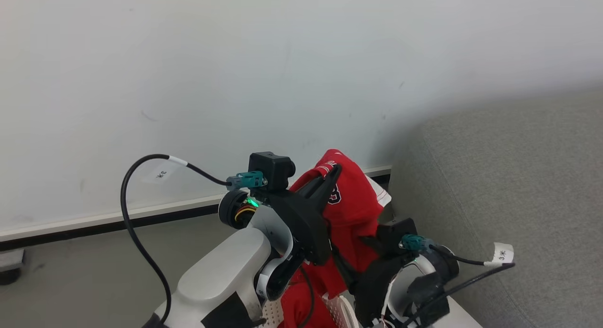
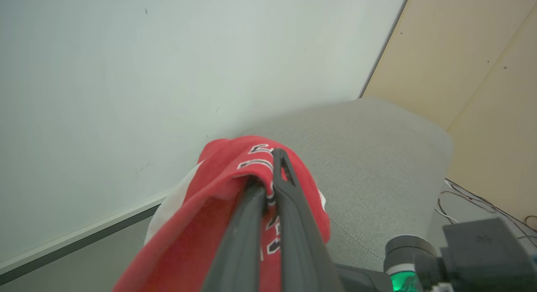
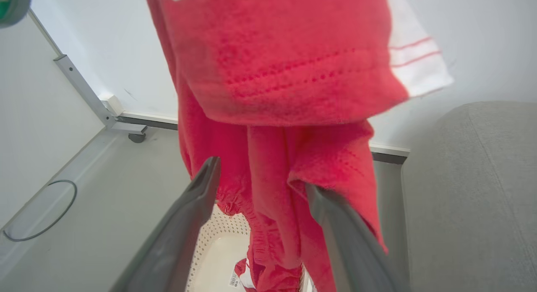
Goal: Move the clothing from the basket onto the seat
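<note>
My left gripper (image 1: 331,171) is raised, fingers pointing up and shut on the red clothing (image 1: 351,205), a jersey with white trim and lettering that drapes down from the tips. In the left wrist view the two fingers (image 2: 289,208) pinch a fold of the clothing (image 2: 226,191). The cloth's lower end trails into the cream perforated basket (image 1: 335,309) at the bottom edge. My right gripper (image 3: 262,178) is open below, its fingers spread on either side of the hanging clothing (image 3: 272,74), with the basket (image 3: 212,231) beneath. The grey seat (image 1: 518,191) lies to the right.
A pale wall (image 1: 235,73) with a dark skirting strip (image 1: 94,226) stands close behind. Grey floor (image 1: 85,271) lies to the left, with a metal frame leg on a caster (image 3: 126,130). Cables (image 2: 461,199) lie on the floor past the seat's far end.
</note>
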Available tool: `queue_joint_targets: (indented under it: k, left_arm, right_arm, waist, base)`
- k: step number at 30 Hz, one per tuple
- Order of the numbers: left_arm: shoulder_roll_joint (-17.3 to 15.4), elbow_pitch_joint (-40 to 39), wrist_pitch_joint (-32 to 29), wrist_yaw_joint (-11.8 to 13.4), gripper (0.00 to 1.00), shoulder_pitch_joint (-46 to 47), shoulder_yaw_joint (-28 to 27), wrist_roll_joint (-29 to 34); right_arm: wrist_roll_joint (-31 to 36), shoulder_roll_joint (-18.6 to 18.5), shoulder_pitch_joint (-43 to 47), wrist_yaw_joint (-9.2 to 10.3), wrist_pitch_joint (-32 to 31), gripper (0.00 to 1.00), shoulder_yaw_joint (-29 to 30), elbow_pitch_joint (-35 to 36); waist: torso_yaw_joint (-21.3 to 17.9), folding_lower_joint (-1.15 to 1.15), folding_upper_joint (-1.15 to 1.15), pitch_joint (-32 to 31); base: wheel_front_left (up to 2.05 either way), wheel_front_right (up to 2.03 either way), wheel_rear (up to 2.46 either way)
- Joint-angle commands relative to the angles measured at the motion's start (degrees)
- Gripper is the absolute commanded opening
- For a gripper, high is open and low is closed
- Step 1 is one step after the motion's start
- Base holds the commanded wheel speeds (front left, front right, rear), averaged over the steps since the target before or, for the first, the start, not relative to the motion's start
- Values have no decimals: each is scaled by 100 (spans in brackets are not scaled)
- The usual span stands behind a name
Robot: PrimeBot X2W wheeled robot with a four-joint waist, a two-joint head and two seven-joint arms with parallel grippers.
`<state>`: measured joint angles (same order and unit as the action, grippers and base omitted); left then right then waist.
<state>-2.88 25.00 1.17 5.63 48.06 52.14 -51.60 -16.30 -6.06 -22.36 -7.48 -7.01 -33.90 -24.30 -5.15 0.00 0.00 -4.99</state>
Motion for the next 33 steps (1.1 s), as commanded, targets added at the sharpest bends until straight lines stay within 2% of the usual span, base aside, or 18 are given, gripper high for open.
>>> queue_joint_targets:
  k: [1, 18, 19, 20, 21, 25, 26, 27, 29, 33]
  left_arm:
    - [-1, -45, 48, 18, 0, 113, 61, -94]
    - [2, -474, 72, 87, 0, 384, 657, -776]
    - [1, -504, 67, 98, 0, 391, 684, -822]
    - [1, -523, 65, 104, 0, 395, 700, -846]
    - [0, -532, 61, 120, 0, 399, 717, -855]
    - [-1, -423, 100, 170, 0, 384, 782, -817]
    - [0, -387, 122, 182, 7, 378, 785, -804]
    - [0, -347, 156, 190, 31, 374, 799, -776]
    - [-18, -283, 195, 115, 98, 397, 880, -715]
    - [-28, -120, 329, 30, 100, 322, 940, -634]
  right_arm:
    - [-84, 65, -126, -2, 51, 100, -65, -128]
    - [-485, 319, -844, -2, 677, 100, -208, -1407]
    - [-499, 323, -879, -2, 722, 91, -204, -1454]
    - [-496, 324, -910, -2, 768, 41, -187, -1489]
    - [-493, 328, -927, -2, 817, 0, -185, -1515]
    - [-510, 337, -1007, -2, 944, 0, -227, -1631]
    - [-519, 338, -1006, -2, 972, 0, -242, -1646]
    - [-529, 340, -1000, -2, 987, 0, -252, -1659]
    - [-550, 339, -991, -2, 1029, 0, -287, -1680]
    - [-515, 340, -959, -2, 1069, 0, -340, -1723]
  waist:
    - [62, 0, 0, -4]
    - [384, 0, 0, -110]
    - [388, 0, 0, -118]
    - [390, 0, 0, -124]
    - [390, 0, 0, -129]
    - [370, 0, 0, -138]
    - [361, 0, 0, -138]
    - [352, 0, 0, -138]
    - [324, 0, 0, -142]
    - [277, 0, 0, -162]
  base:
    - [0, 0, 0]
    - [0, 0, 0]
    - [0, 0, 0]
    - [0, 0, 0]
    - [0, 0, 0]
    - [0, 0, 0]
    - [0, 0, 0]
    - [0, 0, 0]
    - [0, 0, 0]
    - [0, 0, 0]
